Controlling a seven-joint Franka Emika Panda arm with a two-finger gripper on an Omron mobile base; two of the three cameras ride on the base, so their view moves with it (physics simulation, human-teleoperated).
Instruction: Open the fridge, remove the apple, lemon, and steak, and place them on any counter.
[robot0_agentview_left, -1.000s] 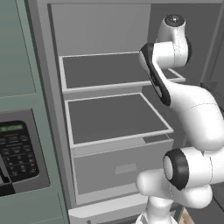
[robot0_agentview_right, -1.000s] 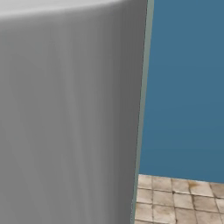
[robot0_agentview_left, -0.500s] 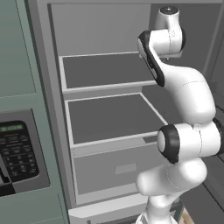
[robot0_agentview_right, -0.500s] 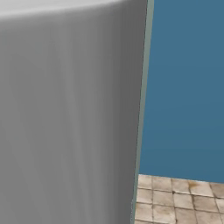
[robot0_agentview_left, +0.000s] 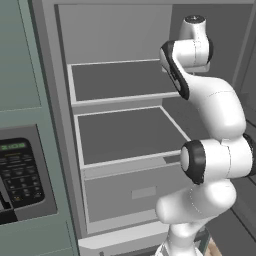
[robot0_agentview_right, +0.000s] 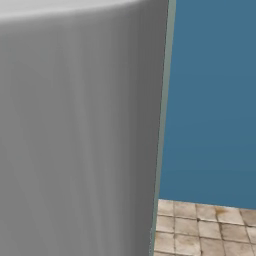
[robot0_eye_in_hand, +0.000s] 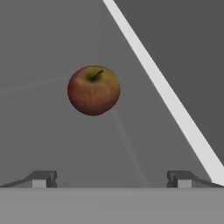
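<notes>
The fridge (robot0_agentview_left: 115, 35) stands open, showing grey shelves (robot0_agentview_left: 125, 132) and a lower drawer (robot0_agentview_left: 135, 192). My white arm (robot0_agentview_left: 215, 105) rises at its right side and reaches up into the upper right of the interior. In the hand view the apple (robot0_eye_in_hand: 93, 90), red-brown with a short stem, rests on a grey shelf surface (robot0_eye_in_hand: 52, 140). My gripper (robot0_eye_in_hand: 112, 181) is open. Its two dark fingertips (robot0_eye_in_hand: 43, 179) stand wide apart below the apple, not touching it. The apple lies slightly left of the gap's middle. The lemon, the steak and the counter are out of view.
A grey-green cabinet (robot0_agentview_left: 25, 60) with a microwave panel (robot0_agentview_left: 20, 172) stands left of the fridge. A pale shelf edge (robot0_eye_in_hand: 162, 87) runs diagonally right of the apple. In the right base view a broad light-grey panel (robot0_agentview_right: 75, 125) is close by, with blue wall (robot0_agentview_right: 215, 100) and tiled floor (robot0_agentview_right: 200, 230) beyond.
My arm has stretched upward, its upper links rising toward the top right of the fridge interior. The shelves and the right base view look unchanged.
</notes>
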